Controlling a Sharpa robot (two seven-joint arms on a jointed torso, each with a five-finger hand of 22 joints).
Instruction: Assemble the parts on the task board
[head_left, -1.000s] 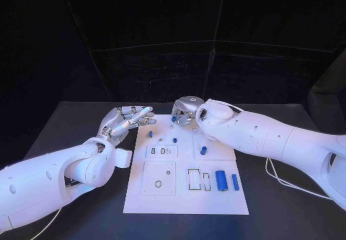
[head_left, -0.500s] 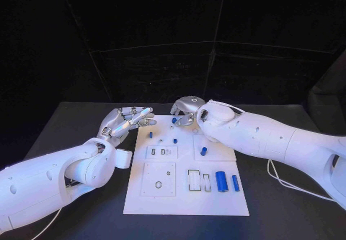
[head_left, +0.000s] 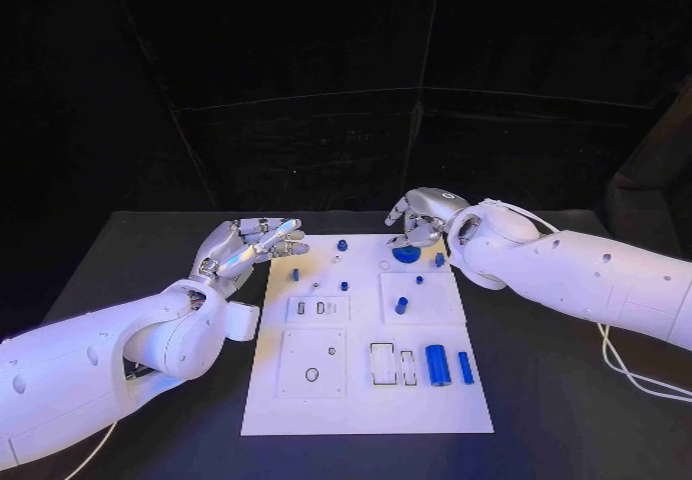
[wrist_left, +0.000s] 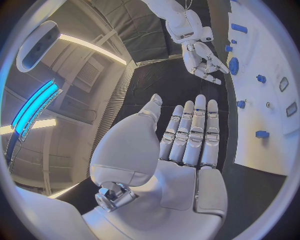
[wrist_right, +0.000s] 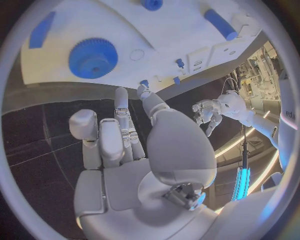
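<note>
Dim overall, black backdrop swallowing detail beyond the task board (head_left: 368, 400), itself lit evenly from overhead and near blown-out. Soft shadows beside its small parts. Heavy fisheye bend in wrist views; bright ceiling strips glaring near the left hand (wrist_left: 187, 137). Focus acceptable.

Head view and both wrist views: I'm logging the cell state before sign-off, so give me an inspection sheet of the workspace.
Surface: black table, bare round the board.
Job's things: white task board; blue gear at its far end; small blue parts across it.
Clutter: nothing seen.
Hands: left hand open beside the board; right hand open, above the gear.
Cables: white cable under the right arm.
Surroundings: dark curtain behind.
</note>
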